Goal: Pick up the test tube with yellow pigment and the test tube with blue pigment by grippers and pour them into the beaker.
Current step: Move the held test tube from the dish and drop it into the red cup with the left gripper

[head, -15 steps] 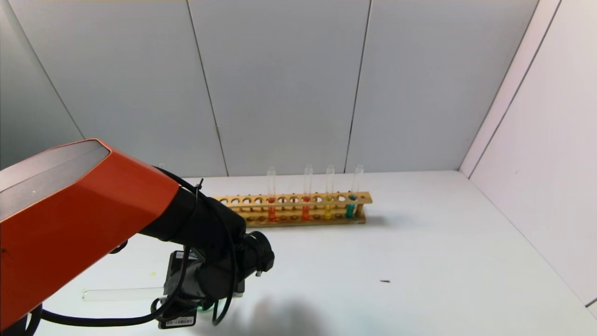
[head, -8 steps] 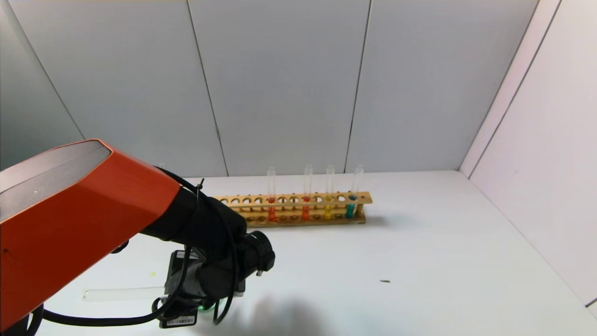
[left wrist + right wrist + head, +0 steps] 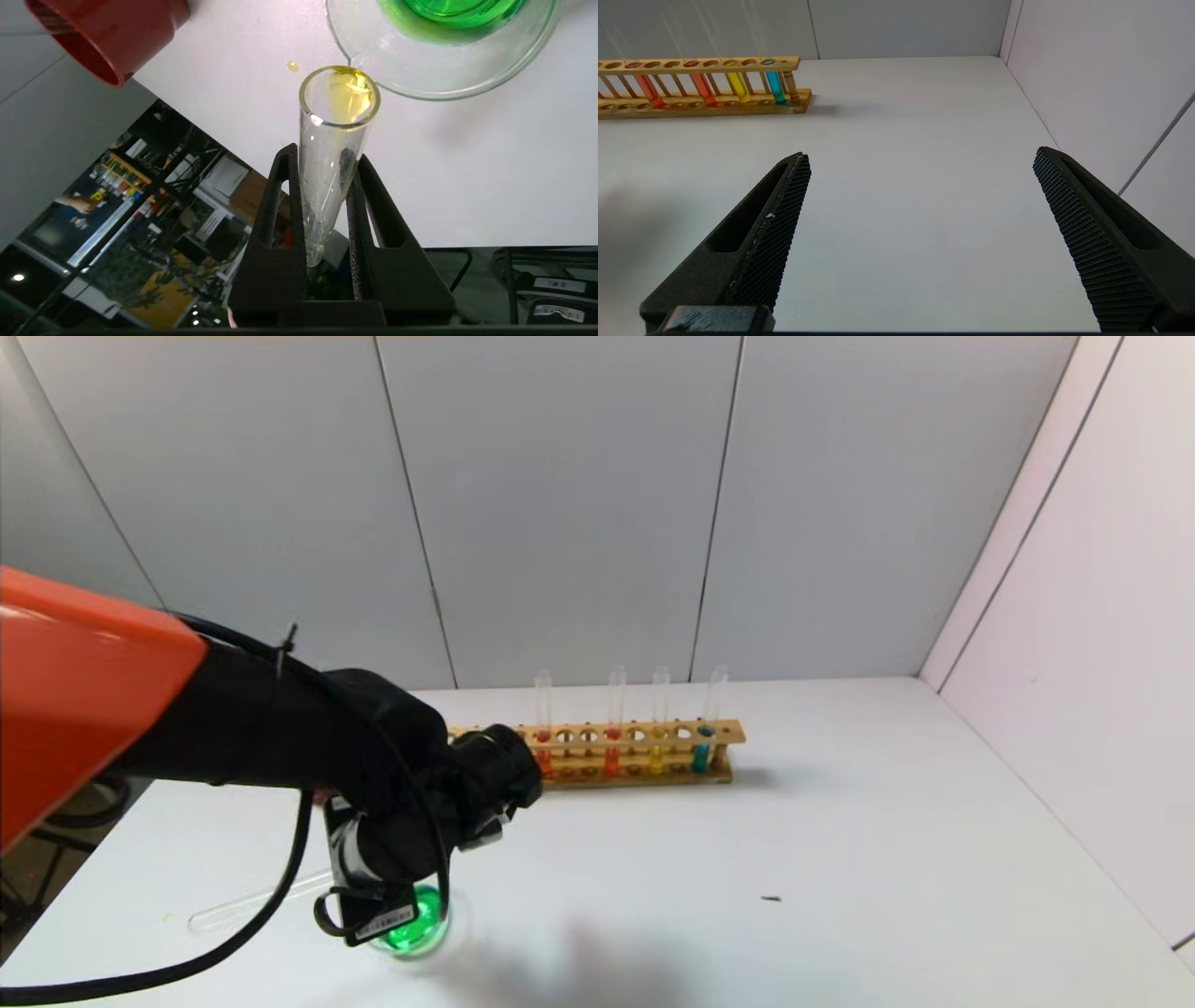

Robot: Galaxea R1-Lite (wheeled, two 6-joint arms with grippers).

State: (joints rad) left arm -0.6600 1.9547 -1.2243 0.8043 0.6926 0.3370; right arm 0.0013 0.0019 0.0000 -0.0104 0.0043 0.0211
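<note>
My left gripper [image 3: 325, 153] is shut on a clear test tube [image 3: 334, 154] that is nearly empty, with a yellow film at its mouth [image 3: 343, 93]. In the head view this tube [image 3: 257, 901] sticks out leftward from the gripper [image 3: 359, 882], its far end lower. The beaker [image 3: 415, 922] holds green liquid and stands just below the gripper; it also shows in the left wrist view [image 3: 444, 51]. A yellow-filled tube [image 3: 657, 756] and a blue-filled tube [image 3: 700, 754] stand in the wooden rack [image 3: 597, 739]. My right gripper [image 3: 920, 154] is open and empty over bare table.
Two orange-red tubes [image 3: 611, 758] also stand in the rack. A dark-red cup [image 3: 107, 32] is close to the beaker. A yellow drop [image 3: 292, 66] lies on the table by the tube mouth. The table's left edge is near the held tube. A small dark speck [image 3: 771, 899] lies at right.
My left arm has lifted and swung back, uncovering the beaker of green liquid. The held tube went from level to slanting, its free end lower.
</note>
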